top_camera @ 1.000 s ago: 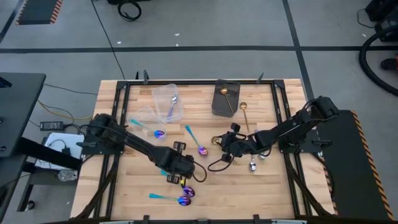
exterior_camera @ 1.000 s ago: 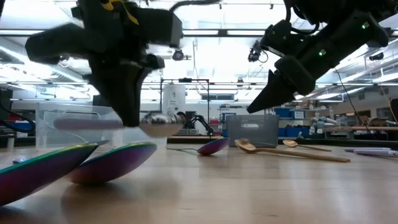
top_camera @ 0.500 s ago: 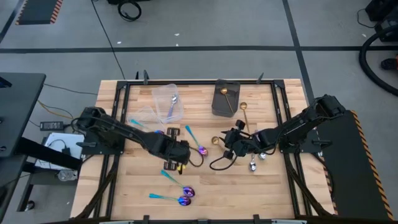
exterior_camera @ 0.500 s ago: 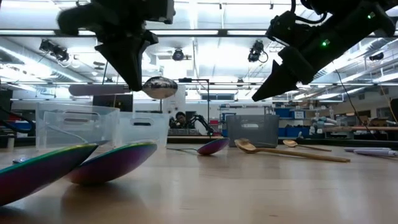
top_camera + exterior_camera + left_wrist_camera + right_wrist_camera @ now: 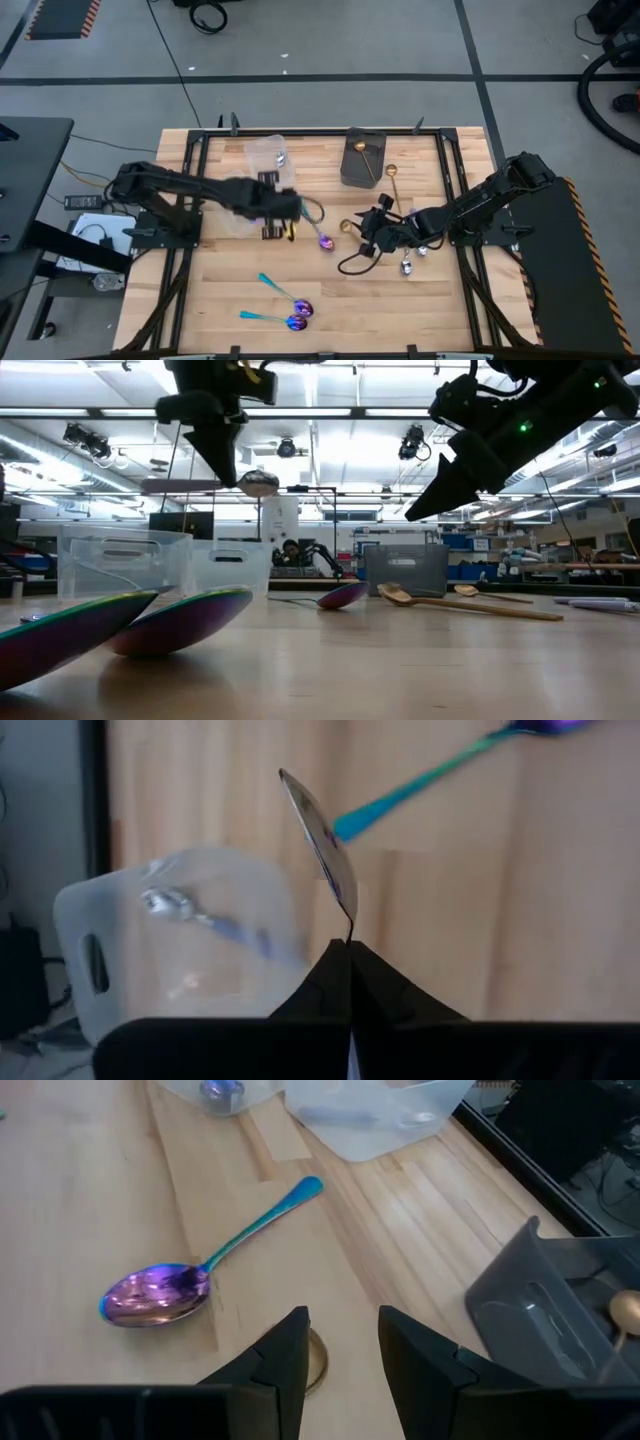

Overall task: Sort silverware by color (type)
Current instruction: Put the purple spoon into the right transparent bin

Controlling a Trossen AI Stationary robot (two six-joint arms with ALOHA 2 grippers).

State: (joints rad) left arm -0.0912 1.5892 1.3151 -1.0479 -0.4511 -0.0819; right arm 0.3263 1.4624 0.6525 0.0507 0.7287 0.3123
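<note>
Left gripper (image 5: 222, 455) is clamped on a silver spoon with a lilac handle (image 5: 215, 485), up high, upper left in the low view. It's pinched thin, so it could twist out before reaching the clear tub (image 5: 270, 165). Right gripper (image 5: 340, 1342) hangs with fingers apart over a gold spoon (image 5: 314, 1360), mid-table; it might nudge the purple-blue spoon (image 5: 170, 1290) nearby.

You see a matt pale-wood table (image 5: 400, 300), clear glossy plastic tubs (image 5: 268, 160) upper centre — and mirror-polished iridescent metal spoons (image 5: 180, 622).
</note>
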